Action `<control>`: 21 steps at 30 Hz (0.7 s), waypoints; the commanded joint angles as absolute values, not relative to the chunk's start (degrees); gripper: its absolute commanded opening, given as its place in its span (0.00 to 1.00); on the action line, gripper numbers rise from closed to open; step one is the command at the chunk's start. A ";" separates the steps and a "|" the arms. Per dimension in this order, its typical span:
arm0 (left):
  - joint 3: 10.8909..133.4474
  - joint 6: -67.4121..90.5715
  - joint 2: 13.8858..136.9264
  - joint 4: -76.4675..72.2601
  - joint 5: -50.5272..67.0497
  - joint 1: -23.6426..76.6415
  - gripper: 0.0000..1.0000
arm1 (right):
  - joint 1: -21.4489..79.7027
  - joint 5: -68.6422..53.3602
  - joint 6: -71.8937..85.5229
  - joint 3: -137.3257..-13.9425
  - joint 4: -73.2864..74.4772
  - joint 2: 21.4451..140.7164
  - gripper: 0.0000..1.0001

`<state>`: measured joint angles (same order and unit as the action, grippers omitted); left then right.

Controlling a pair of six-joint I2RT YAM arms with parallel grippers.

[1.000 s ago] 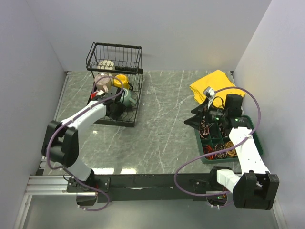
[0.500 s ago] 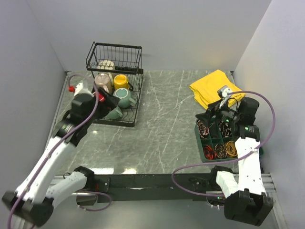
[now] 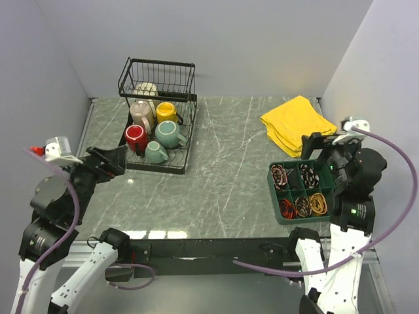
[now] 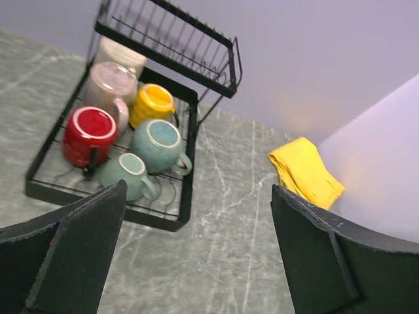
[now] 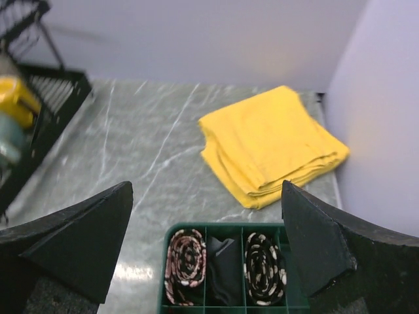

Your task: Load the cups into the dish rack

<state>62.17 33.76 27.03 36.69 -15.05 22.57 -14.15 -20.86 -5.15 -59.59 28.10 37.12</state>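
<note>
The black wire dish rack point(image 3: 157, 169) stands at the far left. On its base sit the red mug point(image 3: 136, 137), the yellow mug point(image 3: 165, 112), the beige mug with lilac inside point(image 3: 141, 110), the grey-green mug point(image 3: 168, 133) and the small teal mug point(image 3: 155, 152). The cream mug point(image 3: 146, 89) sits in the tall basket end. My left gripper point(image 3: 108, 161) is open and empty, raised near-left of the rack. My right gripper point(image 3: 322, 145) is open and empty above the green tray. The left wrist view shows the rack point(image 4: 105, 207) with the red mug point(image 4: 88, 134) and the yellow mug point(image 4: 152, 104).
A green compartmented tray point(image 3: 275, 196) with rolled items stands at the near right; it also shows in the right wrist view point(image 5: 163, 261). A folded yellow cloth point(image 3: 293, 122) lies at the far right. Walls close in the left, back and right sides.
My left arm has pulled out of the rack and swung back and up to the near left. My right arm has lifted and drawn back toward the right. The mugs stay in the rack.
</note>
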 commanded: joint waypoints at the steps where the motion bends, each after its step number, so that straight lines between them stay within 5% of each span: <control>1: 65.65 29.18 25.49 40.60 -18.72 22.32 0.96 | -14.50 -8.62 3.51 -64.59 30.93 37.26 1.00; 21: 66.88 29.79 25.84 41.75 -16.35 22.32 0.96 | -14.50 -1.76 1.85 -62.76 29.62 33.66 1.00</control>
